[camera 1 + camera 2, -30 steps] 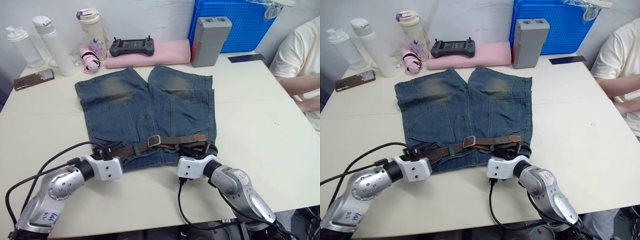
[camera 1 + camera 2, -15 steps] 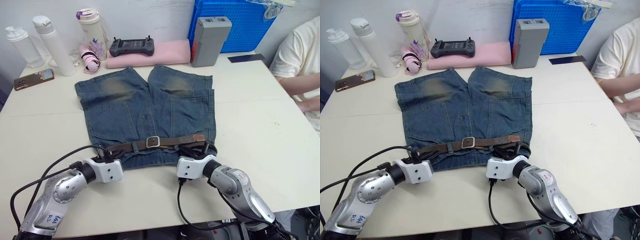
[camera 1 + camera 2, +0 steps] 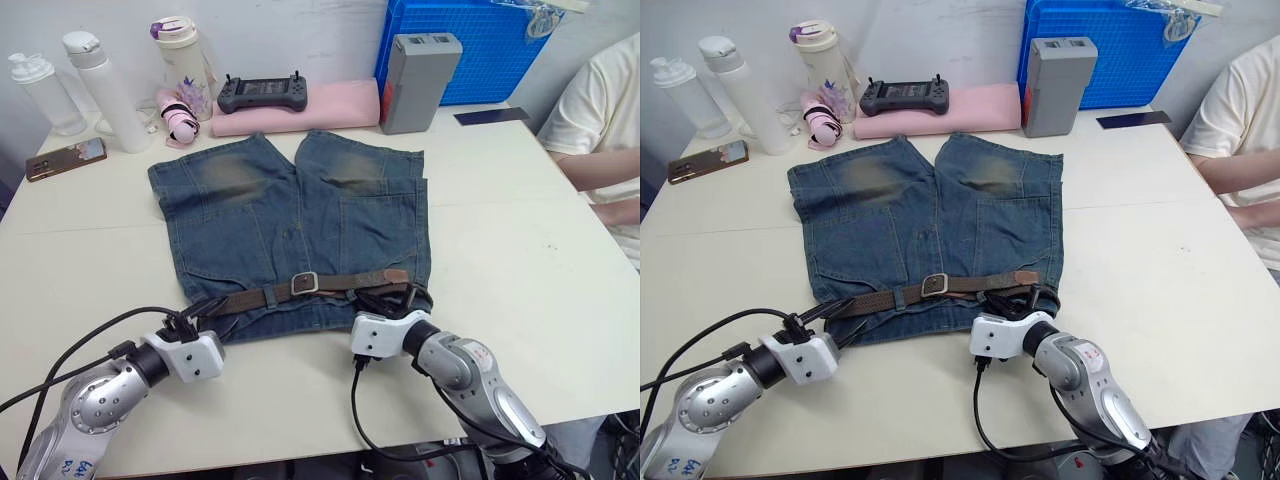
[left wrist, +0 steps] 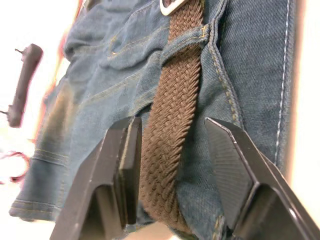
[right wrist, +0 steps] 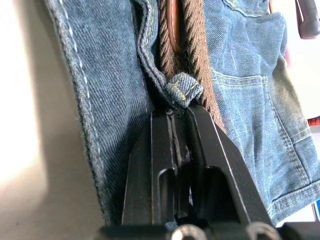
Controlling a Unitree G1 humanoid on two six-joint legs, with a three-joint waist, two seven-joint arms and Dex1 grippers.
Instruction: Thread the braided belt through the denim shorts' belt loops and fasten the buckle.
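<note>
While the left gripper (image 4: 172, 175) sits at the waistband's left end with its two fingers spread wide, the braided belt (image 4: 170, 115) runs straight up between them, touching neither pad. Released, then, on that side. Ahead of it the strap passes under one of the belt loops (image 4: 186, 44) and on to the buckle (image 3: 306, 283), which lies mid-waistband.

Over on the right, the right gripper (image 5: 179, 120) is clenched, fingertips pressed together right at another denim loop where belt and waistband meet; what exactly is pinched between them I cannot tell.

The denim shorts (image 3: 290, 215) lie flat on the white table (image 3: 520, 230), waistband toward the robot, legs pointing away. The belt spans the waistband, its tan tip (image 3: 398, 275) near the right side.

Writing? A blue scrawl shows on the left forearm and red marks on the right, neither readable.

Room to move: bare tabletop opens wide on both sides of the shorts and in front of the waistband down to the near edge. Along the far edge stand two white bottles (image 3: 90, 85), a phone (image 3: 67, 158), a pink pad (image 3: 300, 108) with a black controller (image 3: 262, 94), a grey box (image 3: 418, 65) and a blue crate (image 3: 465, 45). A person's arm (image 3: 600, 170) rests at the right edge.
</note>
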